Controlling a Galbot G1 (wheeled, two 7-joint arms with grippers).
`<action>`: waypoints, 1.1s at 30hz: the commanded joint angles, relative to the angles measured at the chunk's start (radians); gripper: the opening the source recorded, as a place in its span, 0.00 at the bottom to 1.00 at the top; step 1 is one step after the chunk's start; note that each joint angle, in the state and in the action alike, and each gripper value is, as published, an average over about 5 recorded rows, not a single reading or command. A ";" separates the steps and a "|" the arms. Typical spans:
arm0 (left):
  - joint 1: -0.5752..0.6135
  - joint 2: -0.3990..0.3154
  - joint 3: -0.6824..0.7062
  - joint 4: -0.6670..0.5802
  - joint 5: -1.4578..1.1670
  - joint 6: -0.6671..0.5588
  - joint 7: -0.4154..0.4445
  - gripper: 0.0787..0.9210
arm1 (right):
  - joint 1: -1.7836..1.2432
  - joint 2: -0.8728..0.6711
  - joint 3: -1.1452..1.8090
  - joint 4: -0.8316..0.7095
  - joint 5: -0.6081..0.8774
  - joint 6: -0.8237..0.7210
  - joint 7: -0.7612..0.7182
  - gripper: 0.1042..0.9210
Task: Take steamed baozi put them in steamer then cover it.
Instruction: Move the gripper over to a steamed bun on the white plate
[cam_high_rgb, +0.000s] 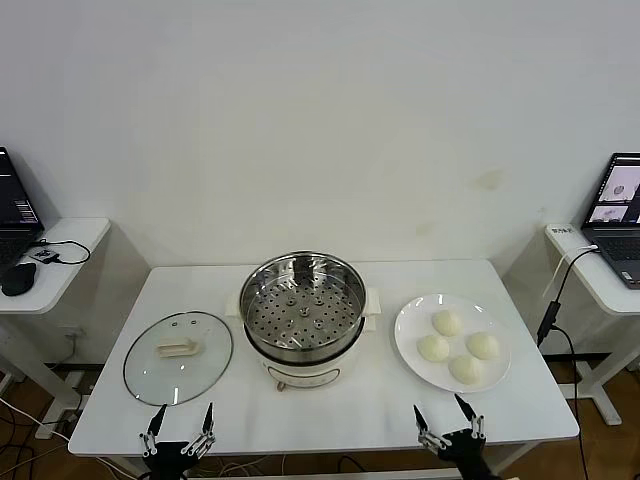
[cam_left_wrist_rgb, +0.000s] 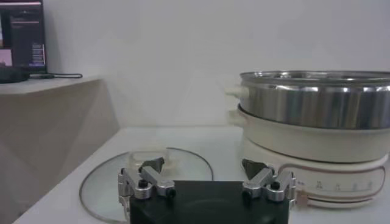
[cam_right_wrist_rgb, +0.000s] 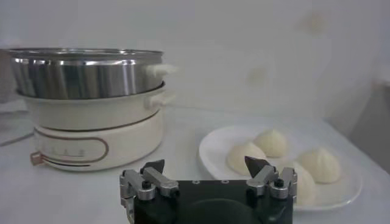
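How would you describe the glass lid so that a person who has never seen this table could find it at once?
Start at the steel steamer in the middle of the white table. On the robot's left of it, the cover lies flat on the tabletop. Unlike the white plate on the other side, it is clear glass with a cream handle at its centre.

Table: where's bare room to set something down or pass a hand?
Free: the front strip of the table between the left gripper and right gripper, both open, and the back strip behind the steamer. Crowded: narrow gaps between lid and steamer, and steamer and plate of four baozi.
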 joint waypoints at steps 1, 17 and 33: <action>-0.033 0.032 0.000 0.008 0.031 0.024 0.017 0.88 | 0.108 -0.096 0.040 0.024 -0.035 -0.108 0.057 0.88; -0.056 0.054 0.001 -0.005 0.111 0.009 0.024 0.88 | 0.539 -0.565 -0.002 -0.241 -0.388 -0.192 -0.191 0.88; -0.052 0.021 -0.022 0.005 0.140 -0.025 0.006 0.88 | 1.258 -0.743 -0.673 -0.593 -0.444 -0.168 -0.750 0.88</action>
